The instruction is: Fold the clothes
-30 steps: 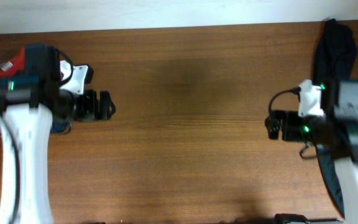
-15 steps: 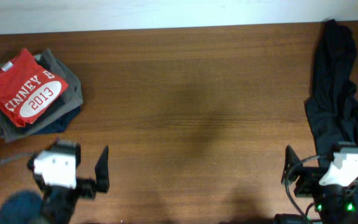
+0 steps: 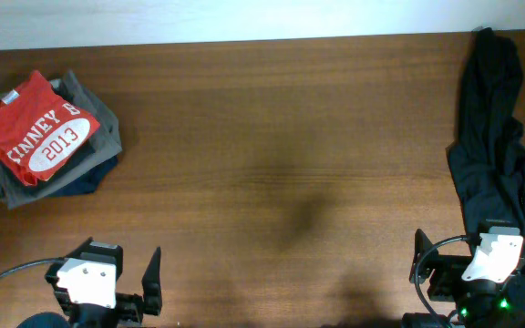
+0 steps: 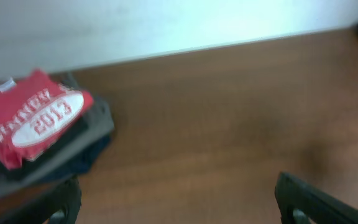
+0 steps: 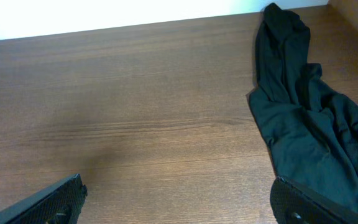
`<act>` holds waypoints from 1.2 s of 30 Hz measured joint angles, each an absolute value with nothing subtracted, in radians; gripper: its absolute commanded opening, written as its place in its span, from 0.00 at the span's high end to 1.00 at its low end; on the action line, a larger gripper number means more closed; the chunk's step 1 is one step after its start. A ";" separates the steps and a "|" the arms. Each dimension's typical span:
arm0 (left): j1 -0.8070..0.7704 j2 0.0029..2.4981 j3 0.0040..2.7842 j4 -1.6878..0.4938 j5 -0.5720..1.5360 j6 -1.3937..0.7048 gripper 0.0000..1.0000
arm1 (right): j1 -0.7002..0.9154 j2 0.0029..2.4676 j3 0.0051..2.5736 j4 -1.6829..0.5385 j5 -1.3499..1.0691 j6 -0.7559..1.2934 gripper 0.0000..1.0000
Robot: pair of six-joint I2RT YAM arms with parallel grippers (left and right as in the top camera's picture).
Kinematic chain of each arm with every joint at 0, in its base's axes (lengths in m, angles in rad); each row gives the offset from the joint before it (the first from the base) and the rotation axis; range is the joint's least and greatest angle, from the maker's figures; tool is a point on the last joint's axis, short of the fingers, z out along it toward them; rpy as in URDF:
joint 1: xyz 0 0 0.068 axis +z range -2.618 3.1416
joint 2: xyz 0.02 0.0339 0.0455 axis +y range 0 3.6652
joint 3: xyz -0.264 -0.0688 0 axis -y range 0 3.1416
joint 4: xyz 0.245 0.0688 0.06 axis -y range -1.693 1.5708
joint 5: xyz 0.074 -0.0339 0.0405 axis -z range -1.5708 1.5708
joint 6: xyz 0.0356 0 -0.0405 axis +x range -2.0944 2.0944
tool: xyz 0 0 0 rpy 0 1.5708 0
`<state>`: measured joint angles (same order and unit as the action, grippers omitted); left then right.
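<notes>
Red-orange folded T-shirt (image 3: pixel 39 137) marked 2013 tops a grey-and-navy clothes stack (image 3: pixel 101 118) at left; limp black garment (image 3: pixel 495 155) sprawls at right. Left gripper (image 4: pixel 179 205) and right gripper (image 5: pixel 179 196) gape empty.

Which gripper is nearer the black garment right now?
Right. The right gripper sits at the near edge of the table, just beside the black garment's lower end. The left gripper is at the near edge too, but far across the table, nearer the folded stack.
</notes>
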<state>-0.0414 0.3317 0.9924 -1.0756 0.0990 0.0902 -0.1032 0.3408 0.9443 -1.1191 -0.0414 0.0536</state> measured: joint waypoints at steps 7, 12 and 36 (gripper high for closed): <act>-0.041 0.332 0.991 -1.234 0.099 0.090 0.01 | -0.103 0.341 0.944 -1.122 -0.041 0.053 0.01; -0.041 0.332 0.991 -1.238 0.097 0.091 0.01 | -0.103 0.341 0.944 -1.122 -0.041 0.053 0.01; -0.041 0.332 0.989 -1.239 0.096 0.091 0.01 | -0.045 0.015 0.572 -0.723 -0.068 0.015 0.01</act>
<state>-0.0414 0.3317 0.9890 -1.2388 0.0963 0.0906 -0.0452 0.0154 0.5720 -0.7231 -0.0685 0.0151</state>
